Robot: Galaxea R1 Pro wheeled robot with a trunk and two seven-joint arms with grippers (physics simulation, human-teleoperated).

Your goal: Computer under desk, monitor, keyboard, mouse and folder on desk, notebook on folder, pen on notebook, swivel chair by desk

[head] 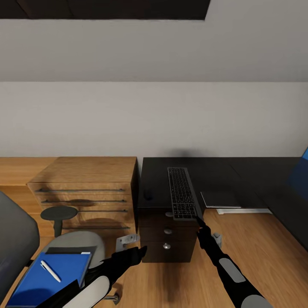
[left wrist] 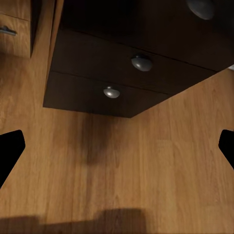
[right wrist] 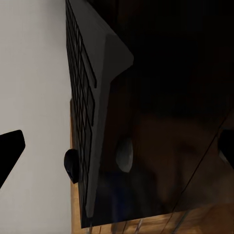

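Lower left of the head view, the folder [head: 47,273] lies on the swivel chair [head: 81,244], pen [head: 50,270] on top. The left gripper [left wrist: 117,146] hangs open over bare floor [left wrist: 146,170]. The right gripper [head: 200,223], fingers apart, meets the keyboard [head: 183,192] at the desk [head: 239,175] edge; the keyboard overhangs it slightly.

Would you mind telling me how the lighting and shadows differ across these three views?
Head view: evenly lit, with a soft dark shadow on the wall above the keyboard. Left wrist view: bright oak floor, shadow beneath the dark drawer unit. Right wrist view: very dim, detail murky.
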